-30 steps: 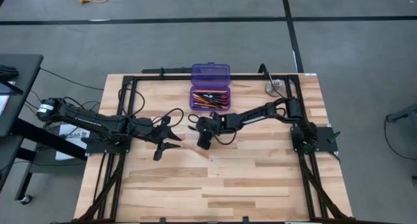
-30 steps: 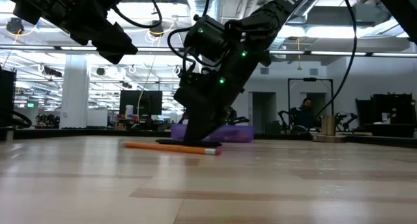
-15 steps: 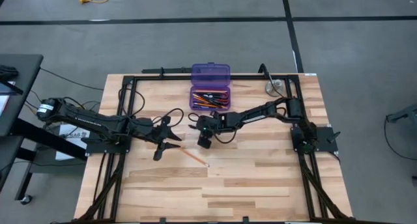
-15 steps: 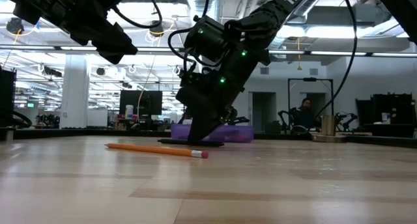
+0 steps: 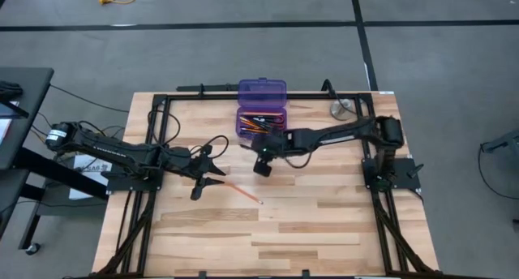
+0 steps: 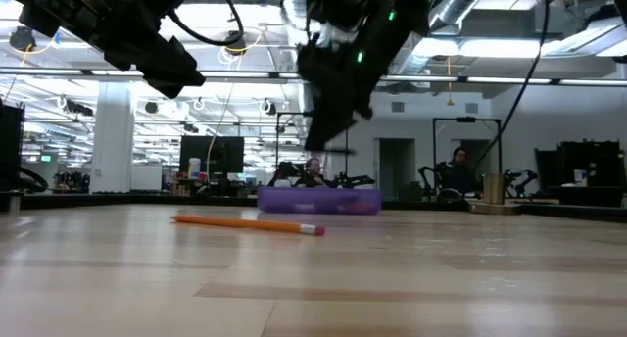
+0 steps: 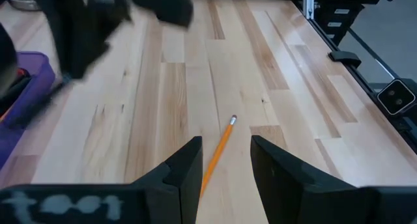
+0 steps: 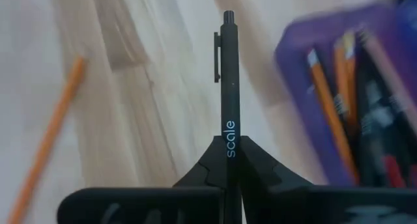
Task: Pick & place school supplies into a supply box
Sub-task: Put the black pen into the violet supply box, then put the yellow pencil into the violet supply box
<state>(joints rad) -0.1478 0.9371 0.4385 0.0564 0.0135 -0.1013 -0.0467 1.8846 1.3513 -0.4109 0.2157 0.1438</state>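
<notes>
Table carries the purple supply box at its far edge, lid open, pencils and pens inside; the right gripper hangs just short of it, jaws pinching a black pen. The carry step is in hand; next, judging by this, the pen must go over the box and be released; one orange pencil lies near the left gripper, jaws spread.

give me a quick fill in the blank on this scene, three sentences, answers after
1. The right pincer is shut on a black ____.
2. The lid of the purple supply box stands ____.
3. One orange ____ lies on the table just ahead of the left pincer.

Missing words: pen; open; pencil
</notes>
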